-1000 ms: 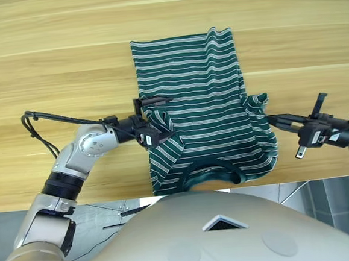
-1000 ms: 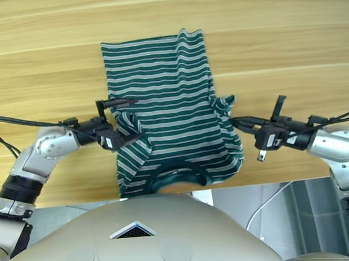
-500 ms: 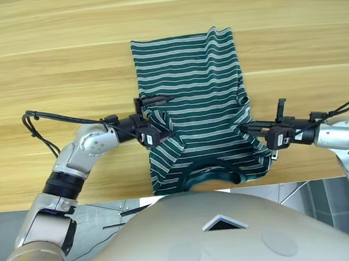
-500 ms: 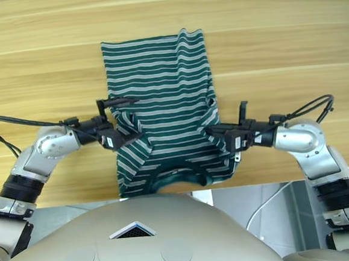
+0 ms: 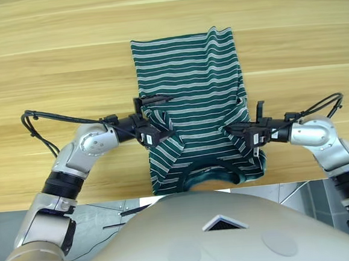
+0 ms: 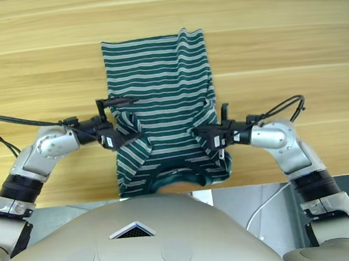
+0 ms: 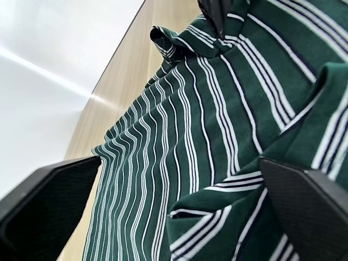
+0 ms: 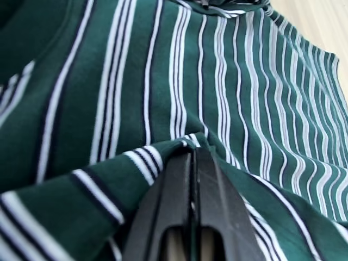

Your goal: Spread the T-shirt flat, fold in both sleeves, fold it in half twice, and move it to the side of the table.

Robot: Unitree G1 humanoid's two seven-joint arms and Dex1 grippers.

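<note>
The right hand (image 8: 191, 159) is pinched tight on a fold of the T-shirt (image 5: 188, 75) — soft knit, dark green with thin white stripes — held over the shirt's body. The left hand (image 5: 160, 116) gapes wide at the shirt's left edge, gripping nothing, perhaps brushing cloth. The shirt lies rumpled on the pale wood-grain tabletop (image 5: 54, 67), collar at the near edge.

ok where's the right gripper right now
In the left eye view the right gripper is over the right half of the T-shirt near its collar, shut on a fold of cloth, across from the left gripper at its left edge.
</note>
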